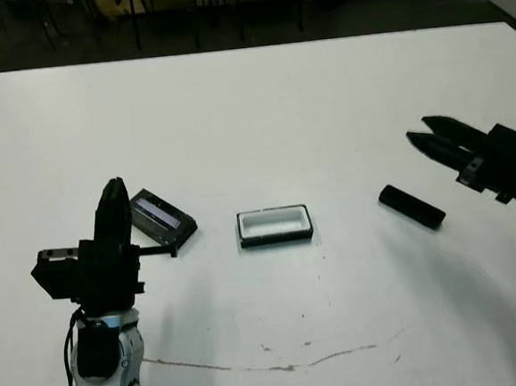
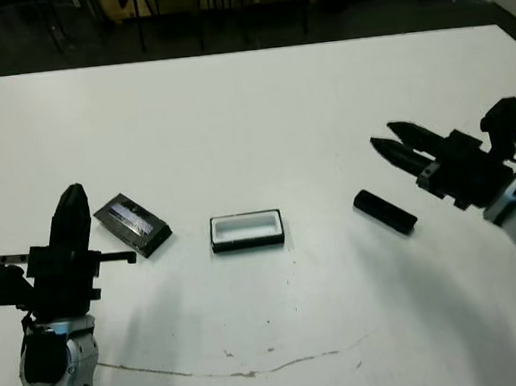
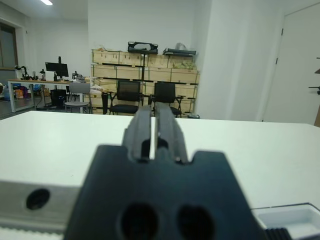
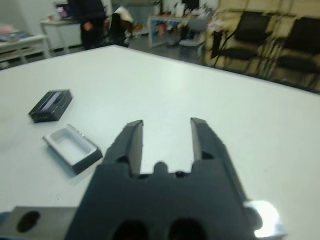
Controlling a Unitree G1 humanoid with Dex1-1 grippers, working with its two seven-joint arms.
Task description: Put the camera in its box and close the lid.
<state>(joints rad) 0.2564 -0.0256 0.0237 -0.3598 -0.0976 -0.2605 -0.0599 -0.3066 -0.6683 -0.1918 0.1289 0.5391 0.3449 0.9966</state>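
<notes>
Head stereo pair looks down, wrist cams low, both probably share box point(image 4: 72, 148)

White walls point(image 3: 240, 60) and a door point(image 3: 300, 65) are seen; wooden crates point(image 3: 150, 67) are stacked behind black chairs point(image 3: 127, 95), desks point(image 3: 30, 82) are ranged left, a ceiling light point(image 3: 47, 2) is lit

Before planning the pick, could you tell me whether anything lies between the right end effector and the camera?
Nothing: in the right eye view, only bare white table separates the open right end effector from the camera.
</notes>
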